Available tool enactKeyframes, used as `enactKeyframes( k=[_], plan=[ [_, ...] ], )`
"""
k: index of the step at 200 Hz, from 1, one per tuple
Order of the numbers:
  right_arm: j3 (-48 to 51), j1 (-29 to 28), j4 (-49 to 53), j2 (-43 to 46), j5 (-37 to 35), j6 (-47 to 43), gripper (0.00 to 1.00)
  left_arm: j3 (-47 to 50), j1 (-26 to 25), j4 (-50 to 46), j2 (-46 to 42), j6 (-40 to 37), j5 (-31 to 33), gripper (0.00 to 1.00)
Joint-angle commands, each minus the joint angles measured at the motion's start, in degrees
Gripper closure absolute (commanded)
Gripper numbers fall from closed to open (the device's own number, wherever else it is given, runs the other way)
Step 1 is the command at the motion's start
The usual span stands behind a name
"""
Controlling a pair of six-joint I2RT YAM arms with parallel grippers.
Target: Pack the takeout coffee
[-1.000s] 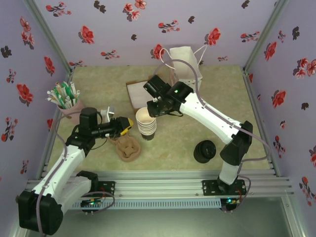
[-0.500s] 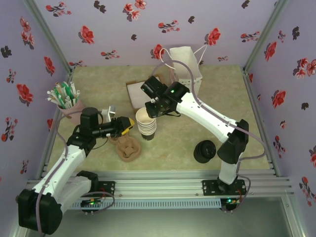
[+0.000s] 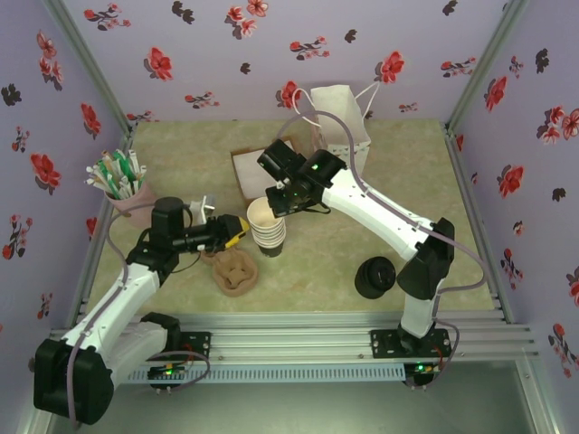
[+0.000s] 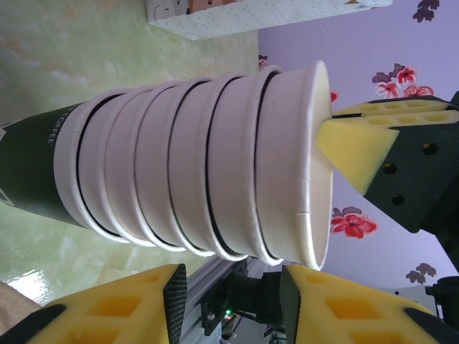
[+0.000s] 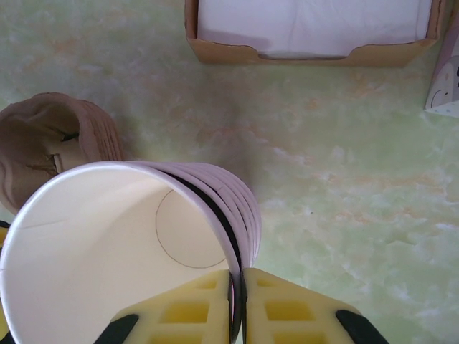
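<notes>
Your right gripper (image 5: 237, 283) pinches the rim of the empty top cup (image 5: 93, 244) on the stack of paper cups (image 3: 269, 232). Your left gripper (image 4: 229, 304) is partly open at its 9 o'clock. The pile of black lids (image 3: 374, 277) sits at 4 o'clock.

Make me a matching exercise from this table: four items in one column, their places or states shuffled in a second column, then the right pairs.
Column one
1. white paper bag
2. stack of paper cups
3. brown cup carrier
4. napkin box

Column two
A. its top cup is pinched at the rim by the right end effector
B. lies nearer the arm bases than the stack
C. stands at the back of the table, by the wall
D. open-topped, with white sheets inside

Pairs: 1-C, 2-A, 3-B, 4-D
</notes>
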State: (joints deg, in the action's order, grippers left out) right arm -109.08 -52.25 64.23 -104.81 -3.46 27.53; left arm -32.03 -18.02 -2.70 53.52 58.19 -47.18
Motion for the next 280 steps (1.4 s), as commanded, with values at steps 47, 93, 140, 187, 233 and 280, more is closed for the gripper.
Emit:
enactKeyframes(
  k=[47,93,140,187,233,280],
  plan=[
    [-1.3,-0.3,0.1,-0.6,0.7,1.5,0.97,0.8,-0.8,3.2,0.9,0.5,-0.9,0.59],
    [0.1,0.9,-1.6,0.7,2.9,2.7,1.00,1.0,-0.7,4.1,0.6,1.2,-0.8,0.58],
    [2.6,2.3,-3.9,2.3,6.2,3.6,1.00,0.8,-0.7,5.0,1.0,1.4,-0.6,0.57],
    [4.4,3.3,-5.3,3.9,7.8,4.3,1.00,0.8,-0.7,5.4,1.9,1.4,-0.4,0.57],
    [3.5,3.4,-5.3,5.0,7.2,4.4,1.00,0.5,-0.7,4.1,2.0,0.5,0.5,0.57],
    [1.7,3.6,-4.8,5.5,6.6,4.3,1.00,-0.2,-0.8,2.7,2.2,-0.3,1.1,0.57]
  ],
)
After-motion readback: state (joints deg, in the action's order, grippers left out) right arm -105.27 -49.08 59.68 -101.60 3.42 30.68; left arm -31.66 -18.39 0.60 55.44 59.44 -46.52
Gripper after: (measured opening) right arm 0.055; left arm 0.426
